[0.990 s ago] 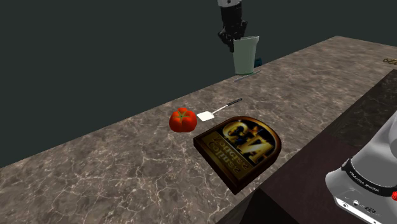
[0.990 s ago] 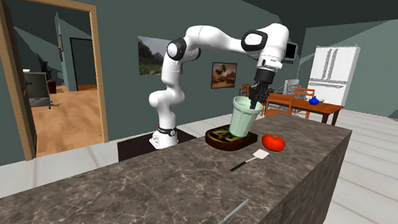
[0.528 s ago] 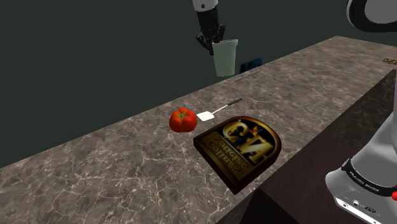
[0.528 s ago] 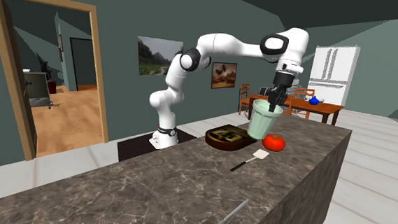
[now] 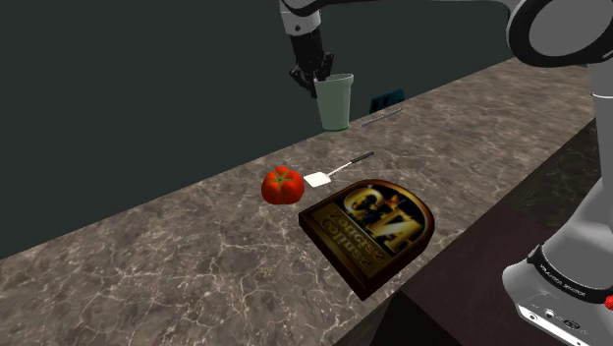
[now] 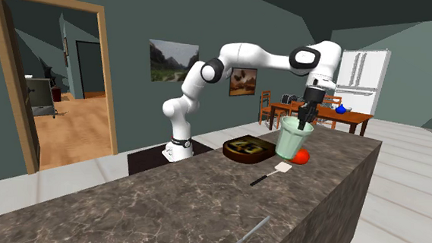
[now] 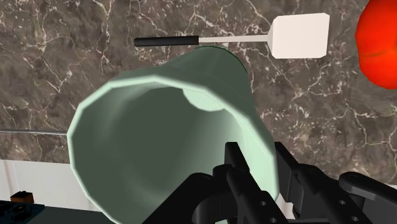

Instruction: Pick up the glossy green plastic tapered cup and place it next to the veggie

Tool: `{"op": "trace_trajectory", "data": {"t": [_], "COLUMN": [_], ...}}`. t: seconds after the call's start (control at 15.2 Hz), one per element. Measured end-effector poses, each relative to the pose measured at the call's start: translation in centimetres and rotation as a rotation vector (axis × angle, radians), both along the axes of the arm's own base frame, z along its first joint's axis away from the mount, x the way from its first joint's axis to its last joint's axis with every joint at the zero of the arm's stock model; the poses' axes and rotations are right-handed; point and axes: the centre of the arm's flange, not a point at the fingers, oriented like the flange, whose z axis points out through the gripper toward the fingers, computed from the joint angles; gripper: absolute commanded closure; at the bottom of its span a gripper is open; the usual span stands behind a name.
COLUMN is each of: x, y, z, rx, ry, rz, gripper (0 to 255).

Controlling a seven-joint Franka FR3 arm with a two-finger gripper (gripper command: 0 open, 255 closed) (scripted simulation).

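A pale green tapered cup [image 5: 334, 101] hangs above the marble counter [image 5: 196, 256], held by its rim in my black gripper [image 5: 318, 77]. In the second exterior view the cup [image 6: 292, 138] is just in front of the red tomato [image 6: 302, 156], with my gripper [image 6: 307, 125] shut on its rim. In the wrist view one finger is inside the cup [image 7: 165, 127] and one outside, clasping the wall. The tomato [image 5: 282, 185] lies on the counter, down and to the shoulder view's left from the cup. It shows red past the cup in the wrist view [image 7: 380, 44].
A white spatula [image 5: 337, 172] with a dark handle lies beside the tomato. A dark arched plaque [image 5: 370, 224] sits near the counter's front edge. A thin metal rod [image 5: 381, 117] lies behind the cup. The robot's stand [image 5: 565, 285] is at the lower right.
My gripper has carried the cup toward the shoulder view's left and lower, closer to the tomato and the spatula. The tomato, spatula and plaque have stayed put.
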Motion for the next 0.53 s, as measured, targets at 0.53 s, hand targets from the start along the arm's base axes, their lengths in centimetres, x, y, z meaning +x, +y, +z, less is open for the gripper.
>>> {"op": "trace_trajectory", "data": {"t": [0.53], "x": [0.1], "y": [0.0], "z": [-4.2], "rx": [0.0], "ry": [0.0], "rz": [0.0], "gripper": [255]}}
